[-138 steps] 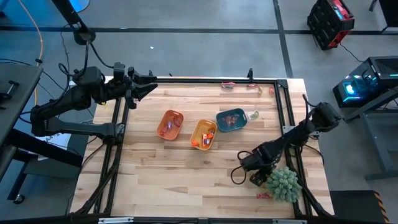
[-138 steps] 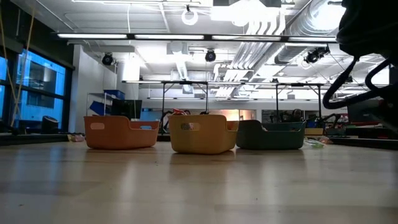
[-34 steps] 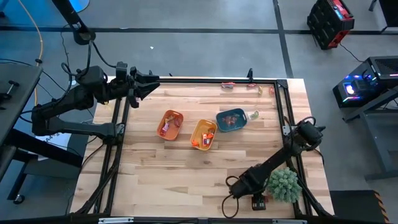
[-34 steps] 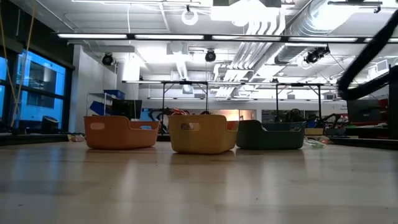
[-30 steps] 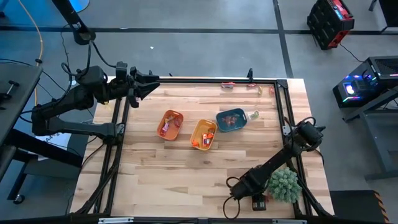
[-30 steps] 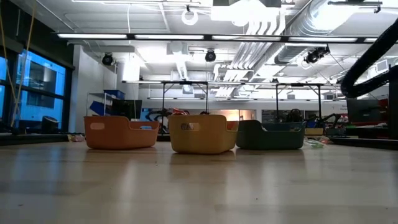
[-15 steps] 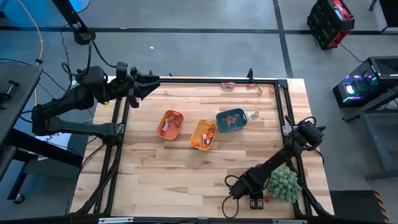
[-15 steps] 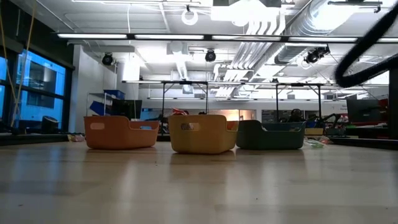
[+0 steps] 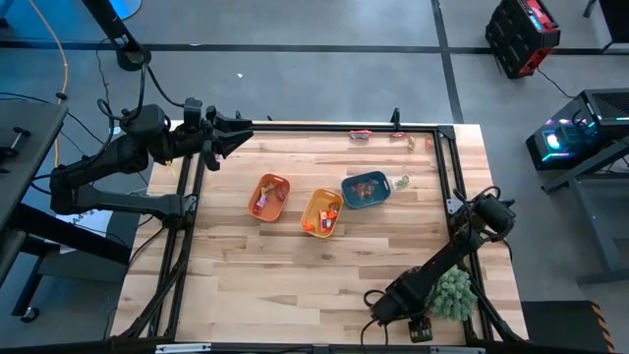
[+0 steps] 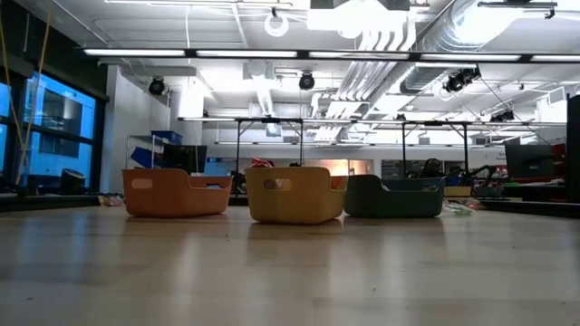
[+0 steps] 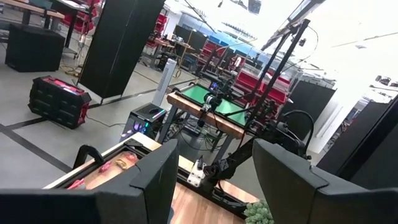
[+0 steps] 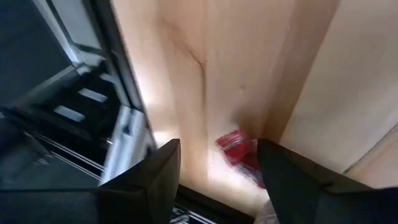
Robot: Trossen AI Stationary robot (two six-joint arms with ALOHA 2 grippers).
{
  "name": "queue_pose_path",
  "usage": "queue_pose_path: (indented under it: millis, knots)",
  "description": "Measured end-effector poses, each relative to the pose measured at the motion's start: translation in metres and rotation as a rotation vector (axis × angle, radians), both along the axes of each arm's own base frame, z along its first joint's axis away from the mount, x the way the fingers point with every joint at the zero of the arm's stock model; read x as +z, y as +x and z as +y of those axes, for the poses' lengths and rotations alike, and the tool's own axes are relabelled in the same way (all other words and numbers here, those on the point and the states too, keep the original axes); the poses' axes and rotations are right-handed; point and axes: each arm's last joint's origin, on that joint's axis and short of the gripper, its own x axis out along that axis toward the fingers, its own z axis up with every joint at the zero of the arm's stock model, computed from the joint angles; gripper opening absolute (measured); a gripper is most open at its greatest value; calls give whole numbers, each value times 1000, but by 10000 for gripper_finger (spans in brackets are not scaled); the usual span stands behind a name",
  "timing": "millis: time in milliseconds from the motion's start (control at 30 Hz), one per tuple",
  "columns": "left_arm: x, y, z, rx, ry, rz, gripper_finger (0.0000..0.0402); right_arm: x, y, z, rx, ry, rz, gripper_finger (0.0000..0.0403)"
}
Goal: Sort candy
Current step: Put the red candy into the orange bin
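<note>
Candy lies in the orange bin [image 9: 268, 197], the yellow-orange bin [image 9: 322, 212] and the blue bin [image 9: 366, 190]. Loose pieces rest on the table at the far edge [image 9: 360, 136] and beside the blue bin [image 9: 400, 182]. My right gripper [image 9: 417, 328] is low at the near edge, next to the green plant [image 9: 452, 293]. It is open [image 12: 217, 168], pointing down, and a red wrapped candy [image 12: 239, 146] lies on the wood between its fingers, close to one finger [image 12: 292, 180]. My left gripper [image 9: 236, 133] waits open [image 11: 214, 180] above the far-left corner.
The three bins stand in a row mid-table, also in the low view: orange [image 10: 177, 193], yellow-orange [image 10: 294, 195], blue [image 10: 394, 196]. The black frame rail [image 12: 124, 137] runs along the near edge, right beside my right gripper. Bare wood lies left of my right gripper.
My right gripper has moved toward the table's near edge and a little to the right, beside the plant. Its arm has left the low view. The bins and the loose candy at the far edge have stayed put.
</note>
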Motion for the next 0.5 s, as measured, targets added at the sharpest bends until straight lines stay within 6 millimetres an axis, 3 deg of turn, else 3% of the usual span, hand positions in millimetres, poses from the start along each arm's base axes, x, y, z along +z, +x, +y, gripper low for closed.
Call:
queue_pose_path:
  millis: [267,367,500]
  knots:
    - [0,0,0,0,1,1,197,-20,-14,2,111,-34,3,191]
    - [0,0,0,0,0,0,197,-22,-14,1,118,-64,-11,136]
    - [0,0,0,0,0,0,197,-24,-15,-1,124,-106,-26,24]
